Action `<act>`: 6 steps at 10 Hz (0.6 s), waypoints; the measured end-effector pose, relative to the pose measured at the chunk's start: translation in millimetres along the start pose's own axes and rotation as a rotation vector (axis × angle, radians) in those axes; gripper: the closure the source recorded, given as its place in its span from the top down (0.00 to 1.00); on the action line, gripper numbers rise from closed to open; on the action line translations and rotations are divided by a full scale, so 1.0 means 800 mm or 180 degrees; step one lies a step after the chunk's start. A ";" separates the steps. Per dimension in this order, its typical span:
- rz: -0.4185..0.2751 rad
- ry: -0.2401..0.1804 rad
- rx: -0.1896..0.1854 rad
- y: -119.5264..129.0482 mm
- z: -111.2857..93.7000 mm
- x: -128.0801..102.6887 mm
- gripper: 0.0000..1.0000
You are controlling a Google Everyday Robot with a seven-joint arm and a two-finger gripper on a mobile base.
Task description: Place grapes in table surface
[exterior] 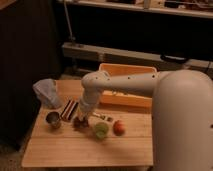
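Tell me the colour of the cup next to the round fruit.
The cup is light green, camera view; the gripper sits at the grapes beside it.

site: lab-like room | evidence: plank table, plastic tub, metal rail behind
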 end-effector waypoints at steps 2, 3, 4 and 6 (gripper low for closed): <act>0.0047 -0.0159 -0.0051 0.014 -0.053 -0.016 0.00; 0.0108 -0.0242 -0.0065 0.015 -0.087 -0.018 0.00; 0.0164 -0.0341 -0.0064 0.017 -0.124 -0.021 0.00; 0.0362 -0.0472 -0.0009 0.011 -0.185 -0.015 0.00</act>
